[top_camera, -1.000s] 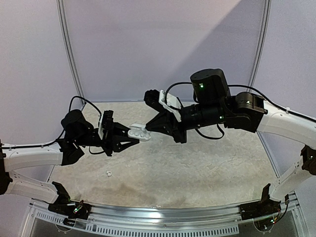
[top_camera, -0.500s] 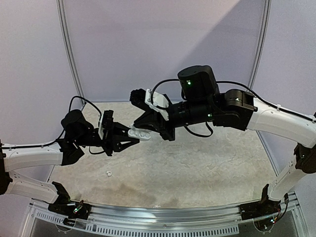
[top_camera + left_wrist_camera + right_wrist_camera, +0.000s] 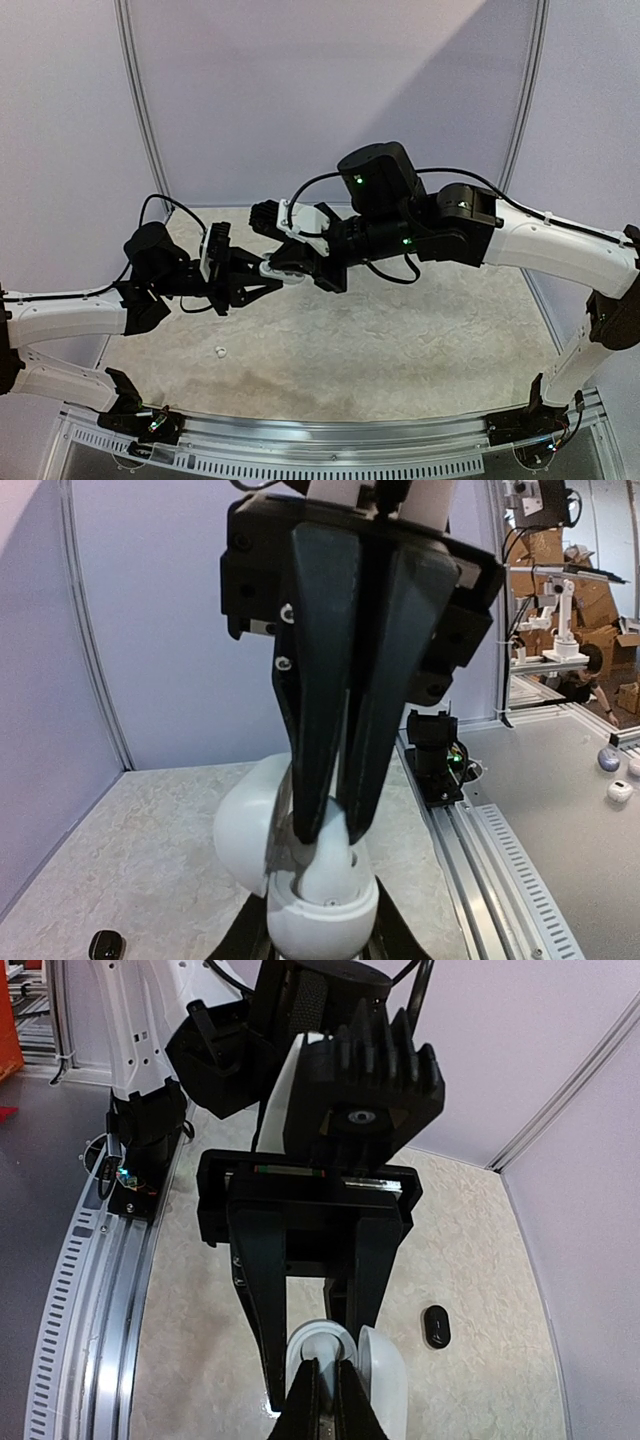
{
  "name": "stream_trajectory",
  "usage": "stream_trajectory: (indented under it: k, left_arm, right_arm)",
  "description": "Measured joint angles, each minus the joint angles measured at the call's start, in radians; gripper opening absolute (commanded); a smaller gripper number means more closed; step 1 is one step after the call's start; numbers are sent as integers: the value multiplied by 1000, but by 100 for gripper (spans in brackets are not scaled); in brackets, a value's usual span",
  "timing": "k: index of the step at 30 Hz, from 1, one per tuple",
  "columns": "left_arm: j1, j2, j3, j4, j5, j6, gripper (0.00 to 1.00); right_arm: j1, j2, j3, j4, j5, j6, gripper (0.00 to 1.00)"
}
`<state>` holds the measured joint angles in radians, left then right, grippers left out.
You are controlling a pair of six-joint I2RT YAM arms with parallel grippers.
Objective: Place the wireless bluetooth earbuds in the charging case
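The left fingers (image 3: 252, 281) grip the white charging case (image 3: 320, 910) up in the air, middle-left. The right fingers (image 3: 318, 815) are closed and poke into it. A black charging case and a white earbud (image 3: 219, 351) lie on the counter (image 3: 400, 340).

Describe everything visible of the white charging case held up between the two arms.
The charging case is a glossy white pebble, plastic by its look, with its hinged lid swung open to one side. The left gripper clamps its body from both sides and holds it in the air above the table. The right gripper, its fingers closed together, reaches tips-first into the open base. Whether an earbud sits inside cannot be told.
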<state>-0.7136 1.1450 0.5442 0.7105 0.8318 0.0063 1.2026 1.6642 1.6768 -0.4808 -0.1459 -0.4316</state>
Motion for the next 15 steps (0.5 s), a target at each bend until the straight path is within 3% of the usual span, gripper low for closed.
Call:
stream_trajectory:
  k: [3,8,15]
  left_arm:
    - [0,0,0,-6,-7,-11,0]
    - [0,0,-1,-21,-14,-18,0]
    - [0,-1,-1,-45,-29,-29,0]
  right_arm:
    - [2,5,2,-6,17,0,1]
    - [2,16,13,-24,40,0,15]
    - [4,33,19,-41,53,10,25]
